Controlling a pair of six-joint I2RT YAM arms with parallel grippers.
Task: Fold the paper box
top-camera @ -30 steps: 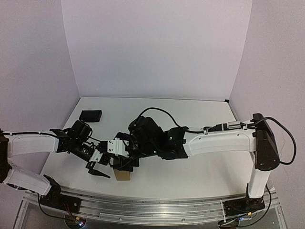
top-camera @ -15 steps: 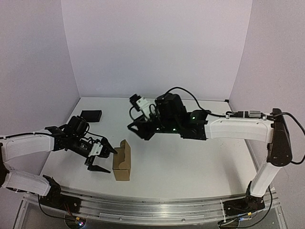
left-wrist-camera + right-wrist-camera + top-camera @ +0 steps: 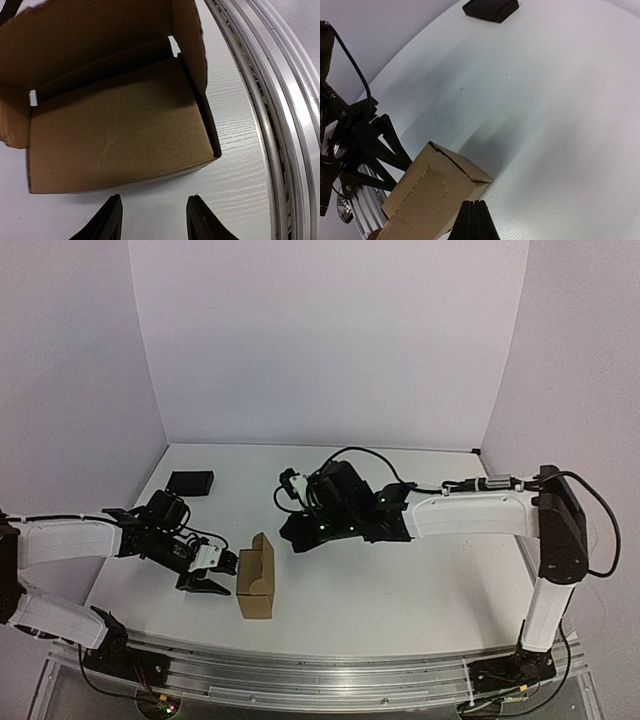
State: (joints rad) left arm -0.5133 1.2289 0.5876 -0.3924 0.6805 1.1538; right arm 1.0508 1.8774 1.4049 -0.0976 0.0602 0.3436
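The paper box (image 3: 256, 578) is a small brown cardboard box standing on the table near the front edge, with a flap raised at its far side. In the left wrist view its inside shows, framed by its raised flaps (image 3: 100, 40). My left gripper (image 3: 207, 576) sits just left of the box, apart from it. Its jaws (image 3: 155, 216) are open with only bare table between them. My right gripper (image 3: 290, 537) hovers behind and right of the box, clear of it. In the right wrist view its fingers (image 3: 474, 220) are pressed together, empty, with the box (image 3: 430, 200) low and ahead.
A small black rectangular object (image 3: 190, 481) lies at the back left of the table, also seen as the black object (image 3: 490, 7). The metal rail (image 3: 270, 100) runs along the table's front edge close to the box. White walls enclose the back and sides.
My right arm has moved away from the box and drawn back to the right, and its jaws have shut. My left gripper's jaws have narrowed beside the box, which now stands alone.
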